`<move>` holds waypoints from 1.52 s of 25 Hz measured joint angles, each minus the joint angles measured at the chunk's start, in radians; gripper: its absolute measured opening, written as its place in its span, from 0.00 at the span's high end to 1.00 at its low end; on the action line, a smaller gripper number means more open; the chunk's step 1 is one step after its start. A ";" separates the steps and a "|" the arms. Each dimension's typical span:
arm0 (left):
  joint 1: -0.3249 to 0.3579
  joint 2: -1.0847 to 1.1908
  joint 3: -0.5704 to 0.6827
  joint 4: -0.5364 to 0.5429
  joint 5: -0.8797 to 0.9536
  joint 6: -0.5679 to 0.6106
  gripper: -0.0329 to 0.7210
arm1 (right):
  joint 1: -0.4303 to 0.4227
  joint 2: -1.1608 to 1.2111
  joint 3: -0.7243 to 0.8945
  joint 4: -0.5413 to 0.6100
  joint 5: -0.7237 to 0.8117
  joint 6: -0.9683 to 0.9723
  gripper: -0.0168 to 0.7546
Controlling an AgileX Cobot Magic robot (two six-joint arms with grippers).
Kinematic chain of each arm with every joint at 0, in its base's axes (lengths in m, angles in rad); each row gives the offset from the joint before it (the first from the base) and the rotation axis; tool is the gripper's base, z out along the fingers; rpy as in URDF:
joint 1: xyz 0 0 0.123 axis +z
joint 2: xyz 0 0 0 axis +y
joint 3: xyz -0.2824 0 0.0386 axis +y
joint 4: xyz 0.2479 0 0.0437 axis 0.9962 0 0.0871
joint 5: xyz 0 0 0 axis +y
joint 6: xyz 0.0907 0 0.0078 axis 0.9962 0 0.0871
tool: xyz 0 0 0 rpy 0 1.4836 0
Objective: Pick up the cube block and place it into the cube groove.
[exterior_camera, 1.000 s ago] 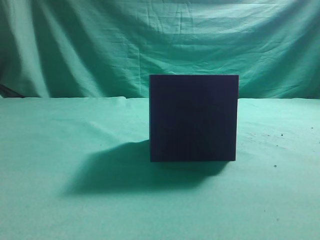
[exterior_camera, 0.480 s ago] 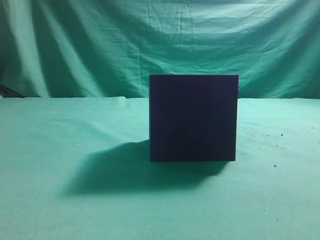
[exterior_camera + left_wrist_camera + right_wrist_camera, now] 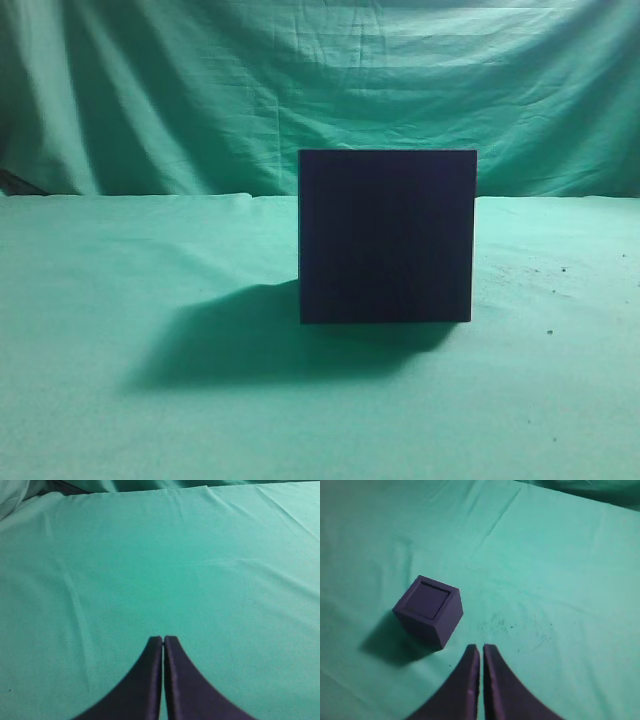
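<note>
The cube groove (image 3: 385, 235), a large dark navy-purple box, stands on the green cloth at the middle of the exterior view. It also shows in the right wrist view (image 3: 447, 617), left of and just beyond my right gripper (image 3: 480, 647), which is shut and empty. A lighter purple square (image 3: 428, 600) sits inside the box's top rim; it looks like the cube block's top face, though I cannot tell for sure. No loose cube block shows anywhere. My left gripper (image 3: 163, 639) is shut and empty over bare cloth. Neither gripper shows in the exterior view.
Green cloth (image 3: 120, 420) covers the table and hangs as a backdrop (image 3: 200, 90). The box casts a dark shadow (image 3: 240, 345) to its front left. Small dark specks (image 3: 515, 625) dot the cloth right of the box.
The box has not moved. Only the outline of its shadow on the cloth shifts very slightly.
</note>
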 joint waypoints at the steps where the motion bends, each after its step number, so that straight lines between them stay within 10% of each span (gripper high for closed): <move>1: 0.000 0.000 0.000 0.000 0.000 0.000 0.96 | 0.000 -0.001 0.016 0.007 -0.028 -0.031 0.98; 6: 0.000 0.000 0.000 0.000 0.000 0.000 0.96 | -0.056 -0.060 0.160 0.045 -0.306 -0.180 0.98; 21: 0.000 0.000 0.000 0.000 0.000 0.000 0.96 | -0.752 -0.470 0.731 0.265 -0.654 -0.211 0.92; 38: 0.000 0.000 0.000 0.000 0.000 0.000 0.96 | -0.799 -0.497 0.909 0.269 -0.750 -0.241 0.92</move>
